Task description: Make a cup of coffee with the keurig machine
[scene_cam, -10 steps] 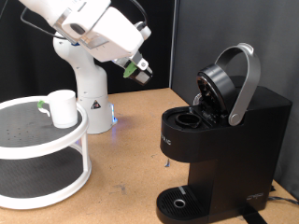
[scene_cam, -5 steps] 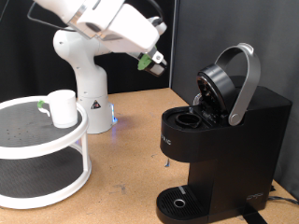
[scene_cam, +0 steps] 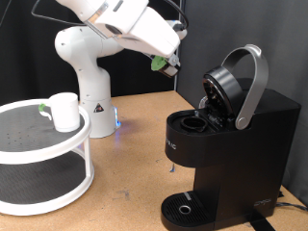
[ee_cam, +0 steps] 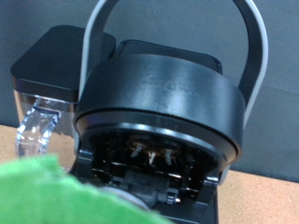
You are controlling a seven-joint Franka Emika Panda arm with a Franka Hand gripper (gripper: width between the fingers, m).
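Claw [scene_cam: 169,65] is hanging in the air with 1 small pod [scene_cam: 158,64], green top and dark body, pinched between its fingers; the grip itself is tiny in the exterior view, so I am reading the hold from the pod sitting right at the fingertips. The keurig machine [scene_cam: 226,144] is standing on the desk [scene_cam: 135,144] below the claw and off to the exterior view's right, lid [scene_cam: 229,93] raised and tilted back on its silver handle [scene_cam: 252,85], pod chamber [scene_cam: 190,123] lying open just below and beyond the claw. That is the relation that matters: open chamber down and right of the claw, with a clear gap of air between them. The cup [scene_cam: 64,112] is sitting well away on the other side, on the top tier of a white round shelf [scene_cam: 38,144], untouched. The wrist view is showing what the exterior misses: the underside of the brew head [ee_cam: 154,149] with its needle parts, and a green blur [ee_cam: 47,191] close to the lens, likely the pod. The cup is not showing there.
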